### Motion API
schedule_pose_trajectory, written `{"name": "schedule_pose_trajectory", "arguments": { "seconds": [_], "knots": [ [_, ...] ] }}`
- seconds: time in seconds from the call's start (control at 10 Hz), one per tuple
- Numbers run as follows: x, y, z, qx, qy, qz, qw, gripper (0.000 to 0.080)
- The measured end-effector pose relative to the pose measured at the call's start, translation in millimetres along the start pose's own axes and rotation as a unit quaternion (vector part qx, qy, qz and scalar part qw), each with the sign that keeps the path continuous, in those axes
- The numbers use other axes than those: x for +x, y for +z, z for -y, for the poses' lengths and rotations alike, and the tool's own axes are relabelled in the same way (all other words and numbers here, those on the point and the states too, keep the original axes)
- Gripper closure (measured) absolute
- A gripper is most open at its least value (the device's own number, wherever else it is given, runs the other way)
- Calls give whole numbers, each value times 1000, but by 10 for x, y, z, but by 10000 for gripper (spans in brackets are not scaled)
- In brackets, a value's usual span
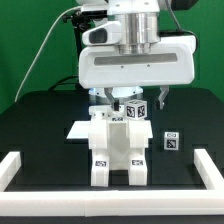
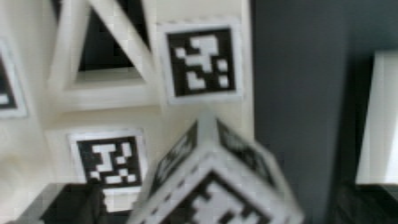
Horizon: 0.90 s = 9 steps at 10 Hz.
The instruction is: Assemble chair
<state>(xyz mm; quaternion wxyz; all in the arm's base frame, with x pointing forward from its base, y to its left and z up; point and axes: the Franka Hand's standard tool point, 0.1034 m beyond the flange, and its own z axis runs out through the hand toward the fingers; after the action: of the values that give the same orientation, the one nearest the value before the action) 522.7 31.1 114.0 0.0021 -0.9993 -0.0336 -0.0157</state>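
Observation:
The partly built white chair (image 1: 115,150) stands mid-table, made of plates and bars with black-and-white tags. My gripper (image 1: 130,100) hangs just above its back end, open around a white tagged block over the assembly. In the wrist view this block (image 2: 222,180) fills the foreground, blurred, in front of the chair's tagged plates (image 2: 199,62). My fingertips show there in the bottom corners. A small tagged cube (image 1: 171,142) lies loose on the black table at the exterior view's right.
Low white border rails run along the left (image 1: 20,166), the right (image 1: 205,166) and the front of the black table. A green backdrop stands behind. The arm's large white body (image 1: 135,60) hangs over the back of the table.

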Motion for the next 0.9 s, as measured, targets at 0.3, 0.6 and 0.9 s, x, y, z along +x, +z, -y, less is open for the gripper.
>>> {"name": "schedule_pose_trajectory", "arguments": {
  "seconds": [0.3, 0.6, 0.9],
  "knots": [
    [-12, 6, -14, -2, -89, 1, 996, 150],
    [-9, -3, -58, -5, -192, 1, 981, 150],
    [-12, 4, -53, -4, -165, 1, 986, 416]
  ]
}}
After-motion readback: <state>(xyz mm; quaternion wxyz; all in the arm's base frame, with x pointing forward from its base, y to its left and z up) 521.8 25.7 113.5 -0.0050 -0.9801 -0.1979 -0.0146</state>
